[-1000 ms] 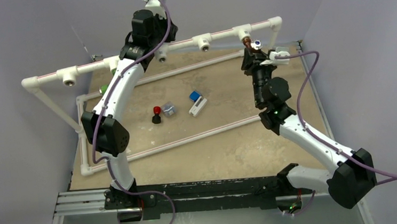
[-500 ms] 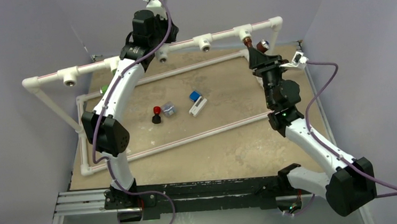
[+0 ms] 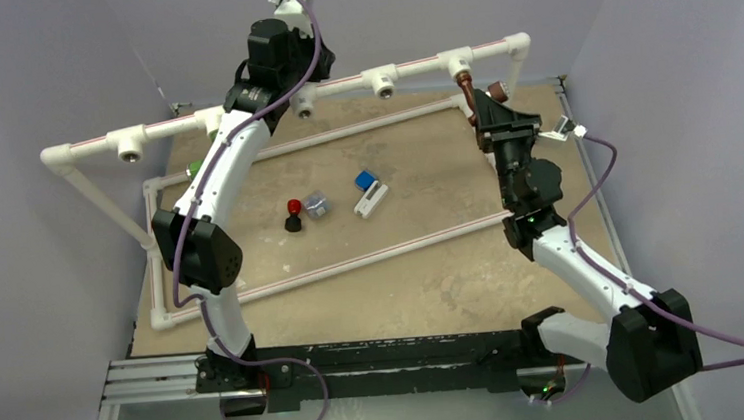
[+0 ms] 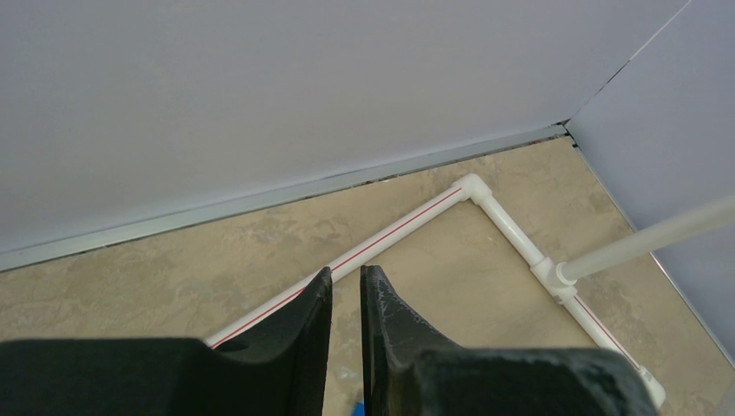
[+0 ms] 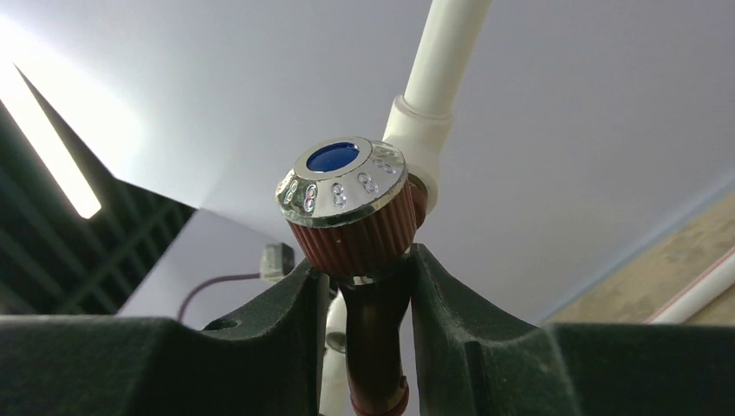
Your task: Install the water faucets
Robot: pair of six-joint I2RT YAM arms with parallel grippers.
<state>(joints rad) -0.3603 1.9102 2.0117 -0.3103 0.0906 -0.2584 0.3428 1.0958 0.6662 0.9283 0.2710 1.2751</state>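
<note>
Right gripper (image 5: 364, 286) pinching the reddish-brown faucet (image 5: 355, 217) by its stem, chrome blue-centred cap up, right at the rightmost tee (image 3: 458, 64) of the raised white pipe rail (image 3: 240, 108). Left gripper (image 4: 345, 303) up by that rail's middle, fingers nearly pressed together, nothing between. Green faucet (image 3: 193, 168) below the rail's left stretch, beside the left arm.

Overhead view behind arm bases, left wrist facing far corner, right wrist tilted upward, both sharing white pipe frame (image 3: 417, 66).
</note>
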